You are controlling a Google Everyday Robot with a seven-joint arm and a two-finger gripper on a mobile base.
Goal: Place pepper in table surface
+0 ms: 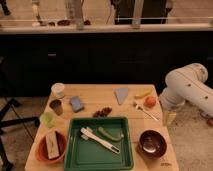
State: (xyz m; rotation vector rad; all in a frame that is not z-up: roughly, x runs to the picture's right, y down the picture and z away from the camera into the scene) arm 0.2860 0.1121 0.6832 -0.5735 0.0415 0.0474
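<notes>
Inside the tray: the pepper (110, 134) lies in the right half of the green tray (100, 163), a slender curved green pod resting flat on the tray floor.
Beside the pepper: a white utensil (99, 139) with a long handle lies slantwise just to its left, close to it; I cannot tell if the two touch.
Table surface: the light wooden table surface (97, 93) carries the tray at its near middle, with the other things spread around it.
Near left: a red bowl (40, 154) holds a pale block (52, 145).
Left edge: a pale green cup (47, 119), then a dark cup (56, 106) farther back, then a white cup (58, 90) at the far left corner.
Far middle: a blue sponge (76, 103) lies right of the dark cup; a dark reddish heap (102, 112) sits just beyond the tray's far rim; a grey wedge (121, 95) lies farther back.
Far right: a yellow piece (142, 94), an orange ball (150, 101) and a small white spoon (145, 111) lie close together.
Near right: a dark bowl (152, 143) stands just right of the tray.
Arm: the white arm (187, 87) reaches in from the right.
Gripper: the gripper (169, 117) hangs at the table's right edge, well apart from the pepper; whether it is apart or together cannot be told.
</notes>
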